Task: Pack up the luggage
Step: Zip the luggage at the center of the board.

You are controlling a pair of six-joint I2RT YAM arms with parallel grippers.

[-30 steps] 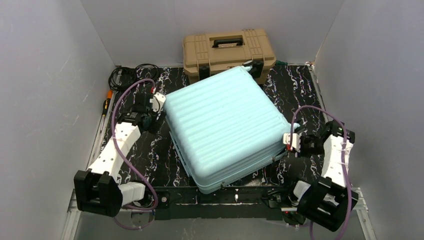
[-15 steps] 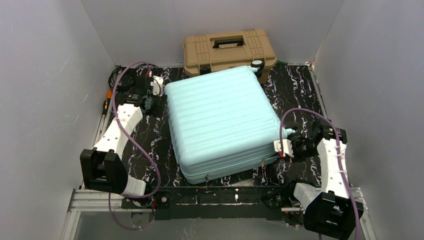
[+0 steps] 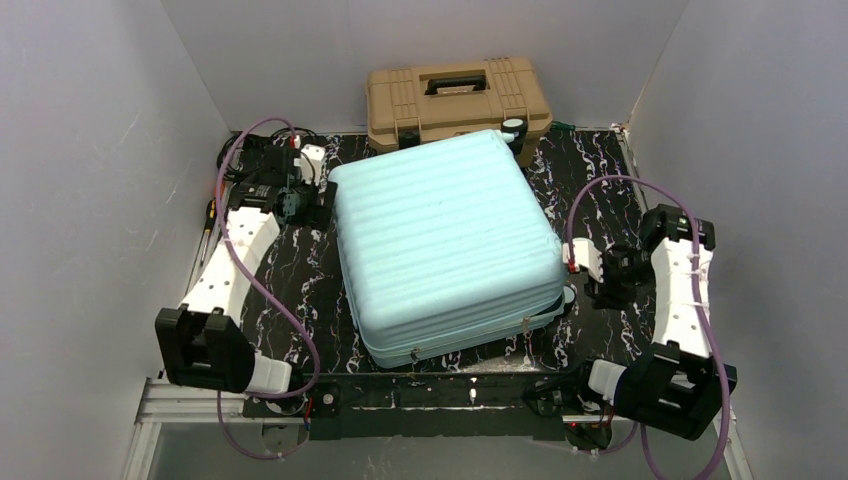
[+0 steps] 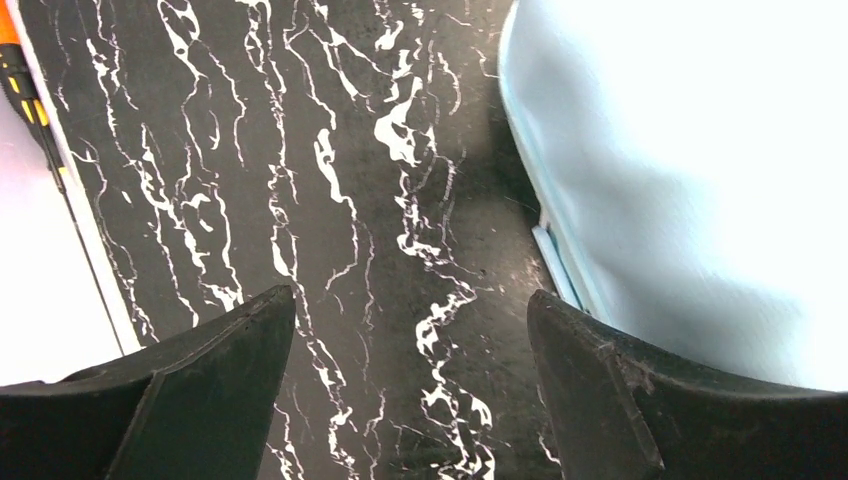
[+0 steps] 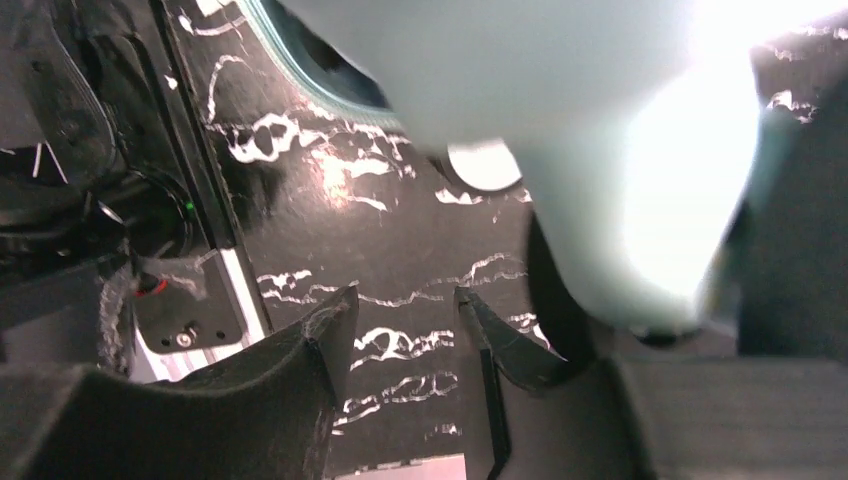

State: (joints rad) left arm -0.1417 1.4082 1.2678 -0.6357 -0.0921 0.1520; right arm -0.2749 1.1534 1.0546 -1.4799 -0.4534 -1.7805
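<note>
Luggage lies flat and closed, ribbed shell up, at centre of the black marbled table. Its far edge is just in front of the tan toolbox at upper centre, and one wheel shows at its upper right corner. Left arm runs from the base at lower left up the left side of the frame, wrist bent toward the case. Left gripper sits just beside the luggage's upper left corner, fingers spread wide over bare table with nothing between them; contact with the shell cannot be confirmed. Right arm rises from the base at lower right, elbow high near the right wall, wrist folded back toward the case's right edge. Right gripper has its fingers only narrowly parted and holds nothing. Against 1.0 s ago: the case was then turned diagonally, with a corner up against the toolbox front; it now sits squarer. Against 0.5 s ago: the case is about unchanged, the right wrist is higher in the frame and a little off the case's lower right corner, and the left wrist has shifted slightly. Limits: the right wrist view shows the shell as an overexposed blur across the top, and a pale round spot below it cannot be identified. The left wrist view cuts the case off at the right. An orange-handled screwdriver and black cables lie at the table's left edge, partly hidden behind the left arm.
</note>
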